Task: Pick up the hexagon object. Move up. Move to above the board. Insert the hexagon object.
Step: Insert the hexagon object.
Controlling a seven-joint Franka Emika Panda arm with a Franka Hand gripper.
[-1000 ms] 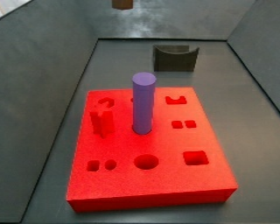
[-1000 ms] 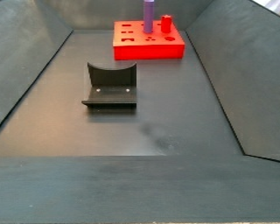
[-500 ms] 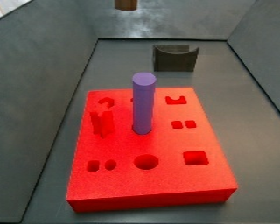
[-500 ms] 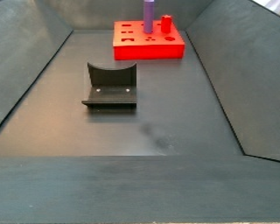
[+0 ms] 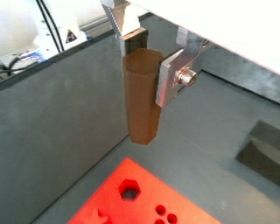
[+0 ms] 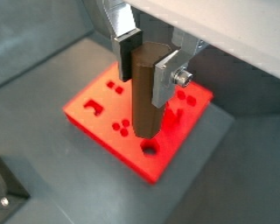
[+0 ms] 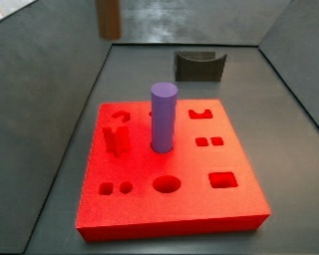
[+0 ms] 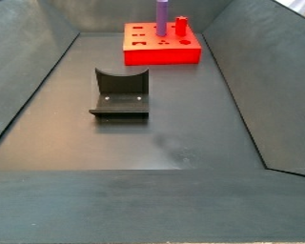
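Gripper [image 5: 150, 54] is clamped on the top of the hexagon peg [image 5: 142, 96], which hangs upright and clear of all surfaces in both wrist views. In a side view the peg [image 7: 109, 18] shows at the upper edge, left of and behind the board [image 7: 169, 171]. A purple cylinder [image 7: 162, 118] stands in the board. The fixture [image 8: 119, 93] sits on the floor, well apart from the board.
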